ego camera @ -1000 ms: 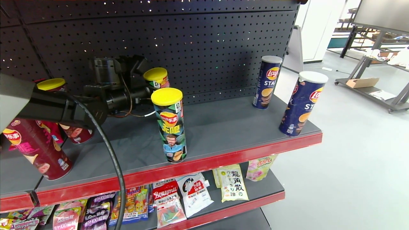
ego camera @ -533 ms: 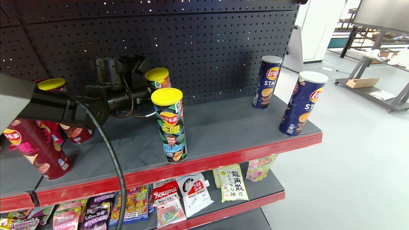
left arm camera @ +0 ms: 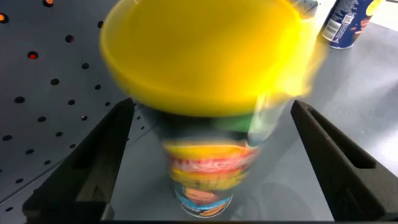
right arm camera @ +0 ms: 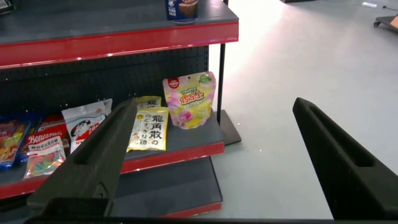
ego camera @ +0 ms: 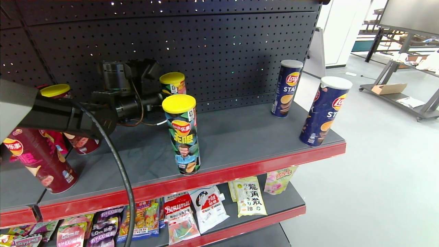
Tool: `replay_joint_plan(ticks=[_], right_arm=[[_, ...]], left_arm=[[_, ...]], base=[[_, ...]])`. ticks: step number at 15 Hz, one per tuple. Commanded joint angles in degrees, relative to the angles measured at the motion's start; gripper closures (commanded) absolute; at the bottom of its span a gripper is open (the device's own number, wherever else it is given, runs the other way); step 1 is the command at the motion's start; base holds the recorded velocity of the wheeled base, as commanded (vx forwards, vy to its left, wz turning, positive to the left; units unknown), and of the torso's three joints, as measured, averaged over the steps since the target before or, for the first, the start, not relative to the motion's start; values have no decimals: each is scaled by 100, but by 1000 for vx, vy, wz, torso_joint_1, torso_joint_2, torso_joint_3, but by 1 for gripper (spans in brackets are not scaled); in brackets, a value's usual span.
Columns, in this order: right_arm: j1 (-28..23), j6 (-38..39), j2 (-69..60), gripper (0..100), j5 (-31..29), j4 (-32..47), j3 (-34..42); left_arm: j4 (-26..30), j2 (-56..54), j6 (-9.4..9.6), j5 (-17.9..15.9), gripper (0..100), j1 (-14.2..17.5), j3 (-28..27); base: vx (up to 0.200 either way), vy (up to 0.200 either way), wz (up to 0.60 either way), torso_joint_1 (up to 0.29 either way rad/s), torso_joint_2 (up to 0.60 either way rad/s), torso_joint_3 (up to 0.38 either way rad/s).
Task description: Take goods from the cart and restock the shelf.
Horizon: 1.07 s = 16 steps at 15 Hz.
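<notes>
Left wrist view: yellow-lidded, colourful chip can (left arm camera: 205, 168) stands between the spread left gripper (left arm camera: 212, 106).

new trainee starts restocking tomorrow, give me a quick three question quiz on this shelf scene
1. True or false: the right end effector is holding a can.
2. Where over the shelf is the left end effector? A) at its front edge B) at the back, with a finger on either side of a yellow-lidded can C) at its right end
3. How many blue cans stand at the shelf's right end?

Key: 1 false, it is open and empty; 2 B; 3 two.
</notes>
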Motion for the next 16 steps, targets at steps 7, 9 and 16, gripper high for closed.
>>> replay_joint_plan(ticks=[7, 9, 16], right_arm=[[4, -2, 7, 0, 1, -1, 1], [4, -2, 7, 0, 1, -1, 1], [4, -2, 7, 0, 1, -1, 1]], left_arm=[[-23, -720, -11, 105, 0, 52, 1106], [-23, -1071, -20, 96, 0, 131, 1571], [-1482, -2029, -11, 122, 0, 474, 3567]], base=[[0, 0, 0, 0, 0, 0], [0, 0, 0, 0, 0, 0], [0, 0, 0, 0, 0, 0]])
